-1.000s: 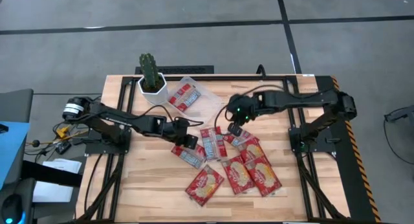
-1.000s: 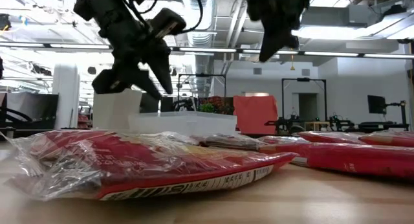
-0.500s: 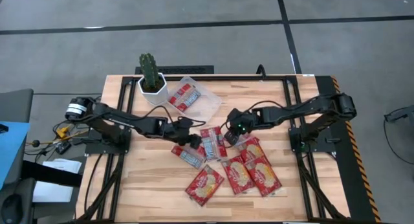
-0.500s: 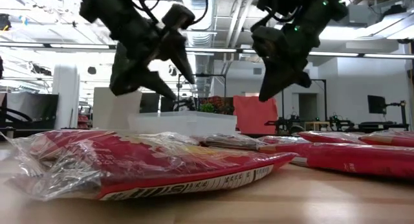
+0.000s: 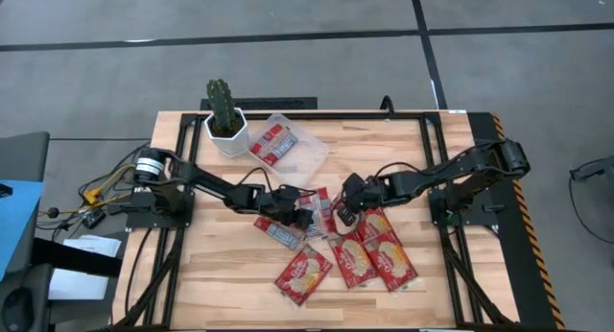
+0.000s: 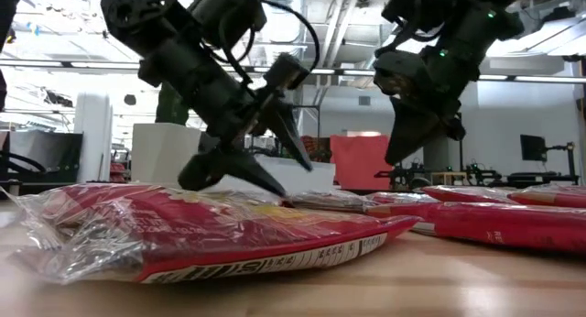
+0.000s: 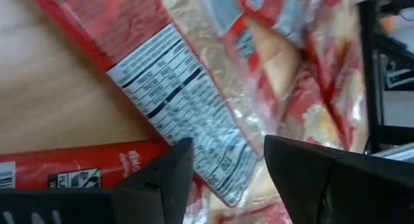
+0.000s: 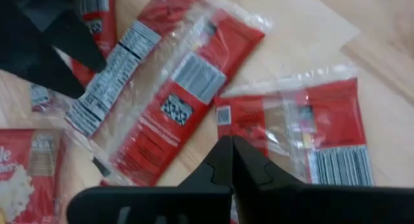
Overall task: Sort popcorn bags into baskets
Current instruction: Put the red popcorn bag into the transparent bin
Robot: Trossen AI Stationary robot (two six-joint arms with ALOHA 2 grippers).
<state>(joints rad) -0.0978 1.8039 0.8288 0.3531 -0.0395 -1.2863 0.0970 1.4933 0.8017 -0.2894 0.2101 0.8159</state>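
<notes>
Several red popcorn bags (image 5: pixel 350 258) lie flat in a loose pile mid-table; the nearest fills the low view (image 6: pixel 211 230). One more packet (image 5: pixel 273 142) lies in the clear tray (image 5: pixel 309 152) by the far edge. My left gripper (image 5: pixel 295 201) is open and low over the pile's left side, its fingers (image 7: pixel 165 182) straddling a packet's label side (image 7: pixel 174 88); I cannot tell if they touch it. My right gripper (image 5: pixel 343 211) is shut and hangs above the pile's right side (image 8: pixel 174 88), clear of the bags in the low view (image 6: pixel 398 157).
A white hexagonal pot with a cactus (image 5: pixel 224 121) stands at the far left corner, beside the tray. Bare wood shows along the near edge and to the left of the pile. Black frame rails (image 5: pixel 436 169) run along both sides.
Both grippers have come down toward the pile. The left one moved toward the table's right and tipped lower, staying open. The right one moved from near the tray toward the near edge and down, staying shut. The bags have not moved.
</notes>
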